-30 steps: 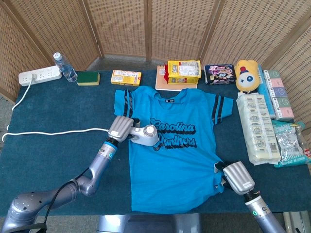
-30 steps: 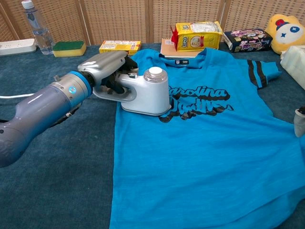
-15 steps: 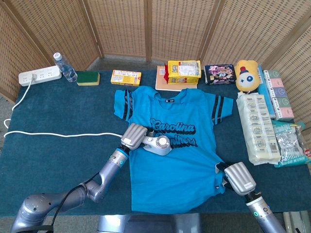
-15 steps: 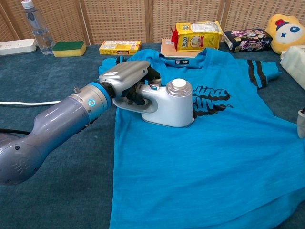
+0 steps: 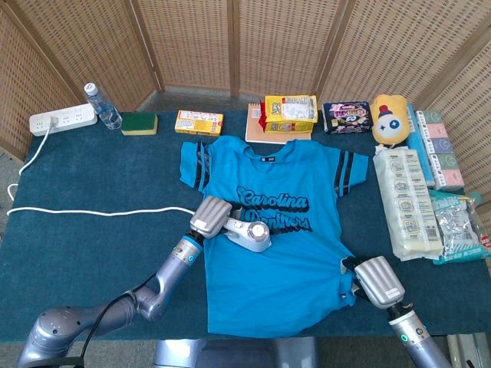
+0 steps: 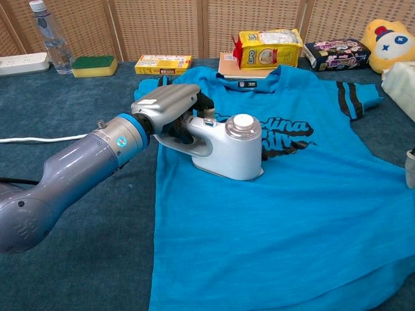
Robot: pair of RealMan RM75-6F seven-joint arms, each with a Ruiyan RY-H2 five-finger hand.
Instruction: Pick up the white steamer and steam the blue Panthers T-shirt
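Head view: the blue Panthers T-shirt [image 5: 284,238] lies flat, front up, on the dark green desk [image 5: 92,245], collar toward the wicker screen. The left hand [image 5: 210,217] has its fingers wrapped round the handle of the white steamer [image 5: 249,232], which rests base down on the shirt at the left end of the black chest lettering, near the shirt's left edge. A white cable [image 5: 92,210] runs across the desk from the power strip [image 5: 63,119] toward that arm. The right hand [image 5: 375,281] rests on the lower right hem of the shirt; whether its fingers pinch the cloth cannot be told, since only the back of the hand shows.

Chest view: the left hand [image 6: 170,109] grips the steamer handle from above, and the steamer [image 6: 224,146] sits upright on the fabric, its round cap uppermost and its body covering the start of the lettering. Only a grey sliver at the right frame edge shows of the right hand.

Along the far edge of the desk stand a water bottle [image 5: 102,106], a green sponge [image 5: 139,123], a yellow box [image 5: 199,122], a yellow bag [image 5: 291,113] on a notebook, a dark snack packet [image 5: 347,116] and a yellow plush toy [image 5: 392,119].
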